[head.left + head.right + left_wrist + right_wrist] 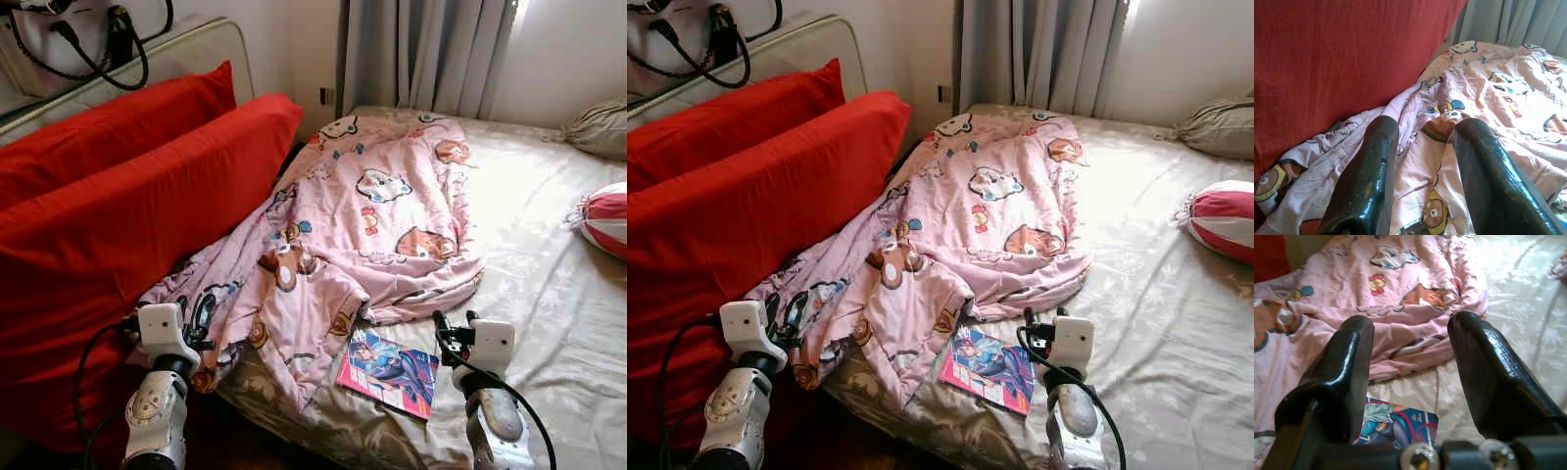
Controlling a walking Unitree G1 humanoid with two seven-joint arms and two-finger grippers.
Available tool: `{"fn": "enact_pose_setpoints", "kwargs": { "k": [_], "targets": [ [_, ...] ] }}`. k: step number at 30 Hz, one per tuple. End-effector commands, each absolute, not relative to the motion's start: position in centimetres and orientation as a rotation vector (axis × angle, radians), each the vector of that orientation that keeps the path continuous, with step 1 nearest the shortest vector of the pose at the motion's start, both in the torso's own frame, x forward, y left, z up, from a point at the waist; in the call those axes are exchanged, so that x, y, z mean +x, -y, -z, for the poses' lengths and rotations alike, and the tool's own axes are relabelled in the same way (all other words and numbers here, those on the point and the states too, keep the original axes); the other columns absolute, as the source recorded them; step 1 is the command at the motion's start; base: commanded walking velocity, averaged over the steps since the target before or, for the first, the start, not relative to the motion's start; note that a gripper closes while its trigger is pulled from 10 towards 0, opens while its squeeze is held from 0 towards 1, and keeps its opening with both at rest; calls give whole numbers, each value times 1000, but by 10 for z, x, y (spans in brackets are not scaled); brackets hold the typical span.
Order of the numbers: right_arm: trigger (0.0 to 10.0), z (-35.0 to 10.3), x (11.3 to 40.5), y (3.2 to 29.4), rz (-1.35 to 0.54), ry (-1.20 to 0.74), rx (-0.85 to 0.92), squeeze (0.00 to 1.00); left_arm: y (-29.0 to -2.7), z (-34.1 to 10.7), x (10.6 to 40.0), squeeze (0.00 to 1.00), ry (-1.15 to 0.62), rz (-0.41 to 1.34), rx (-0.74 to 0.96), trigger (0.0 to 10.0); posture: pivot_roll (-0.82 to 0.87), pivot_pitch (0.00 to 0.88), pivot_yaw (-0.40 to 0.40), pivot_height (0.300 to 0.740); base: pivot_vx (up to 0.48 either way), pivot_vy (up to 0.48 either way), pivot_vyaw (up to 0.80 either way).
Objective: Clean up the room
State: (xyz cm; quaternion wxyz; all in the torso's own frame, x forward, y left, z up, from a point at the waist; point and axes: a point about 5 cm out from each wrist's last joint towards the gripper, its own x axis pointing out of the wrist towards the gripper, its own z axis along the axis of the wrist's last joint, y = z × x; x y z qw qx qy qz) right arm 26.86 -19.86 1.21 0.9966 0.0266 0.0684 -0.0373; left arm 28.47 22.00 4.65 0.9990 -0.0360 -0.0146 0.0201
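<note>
step: tidy bed | left gripper (201, 323) fingers spread, empty, over pink blanket (382, 220) | right gripper (453, 328) fingers spread, empty, beside comic book (388, 371), nearer it

The pink blanket (372, 215) hides the comic book's (389, 370) upper corner and drapes over the bed edge.

- Pink blanket (382, 211) printed with cartoon bears and cats.
- Solid red pillows (127, 196).
- Blue-and-pink illustrated book (388, 371).
- Beige floral-patterned sheet (549, 294).
- Red-and-white striped cushion (605, 217).
- Grey curtains (431, 54).
</note>
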Motion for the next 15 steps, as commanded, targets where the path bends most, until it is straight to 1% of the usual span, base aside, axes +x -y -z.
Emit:
{"fn": "enact_pose_setpoints", "kwargs": {
  "k": [1,5,9,15],
  "targets": [
    [10000,-11,269,200,98,-154,54,0,-226,-48,285,0,27,-46,-71,10000,11,0,31,740,0,0,0],
    [10000,-13,271,205,117,-154,56,0,-226,-50,286,0,30,-46,-70,10000,20,0,29,705,0,0,0],
    [10000,-14,272,202,78,-154,48,0,-225,-50,287,0,30,-48,-73,10000,16,0,26,676,0,0,0],
    [10000,-17,273,199,66,-125,81,0,-220,-48,287,0,25,-46,-76,10000,12,0,29,672,0,0,0]
  ]
}}
